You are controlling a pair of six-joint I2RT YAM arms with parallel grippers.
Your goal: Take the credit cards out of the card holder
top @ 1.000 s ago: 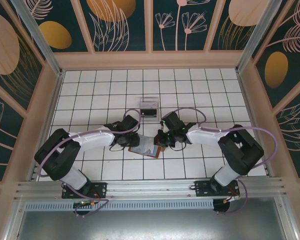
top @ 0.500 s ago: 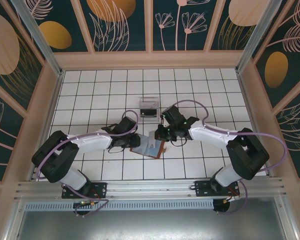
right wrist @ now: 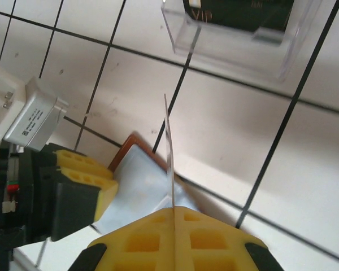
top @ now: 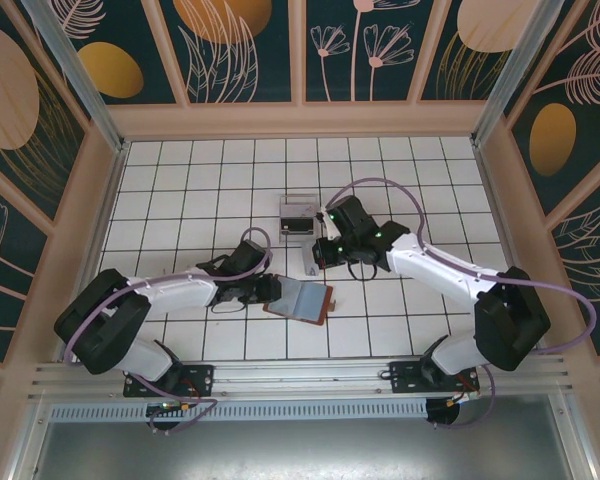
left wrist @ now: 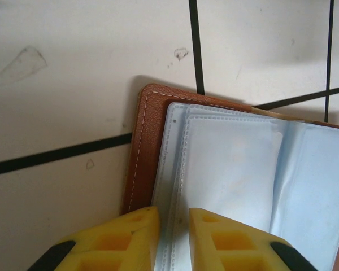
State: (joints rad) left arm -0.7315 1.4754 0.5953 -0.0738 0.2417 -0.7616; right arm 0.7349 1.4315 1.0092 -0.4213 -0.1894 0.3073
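Little writing can be read. A grey module (right wrist: 31,121) beside the left pincer (left wrist: 173,226) carries a white label, but its lines of print are too small to make out. The dark card (right wrist: 237,10) lying in the clear tray (right wrist: 305,39) shows a few pale marks near its edge, cut off by the frame and illegible.

The card holder (top: 302,300) lies open on the white-tiled table (top: 180,180), in front of the arms and between them, nearer to their bases than the tray. Its cover is reddish-brown and leather-like, with a rounded corner and a row of pale stitching along the rim. Inside are pale grey-blue sleeves with stitched borders, slightly rumpled toward the fold.

The left pincer is at the holder's left edge with its yellow jaws nearly together. One jaw lies over the brown rim and the other over the blue lining, and the edge of the sleeves shows in the narrow gap.

The right pincer (right wrist: 174,217) is clamped tight on a credit card (right wrist: 169,152). From the wrist the card appears edge-on, as a thin pale sliver standing up from between the jaws. In the top view this pincer hangs just beyond the holder's far right corner, between holder and tray, and the card looks clear of the holder.
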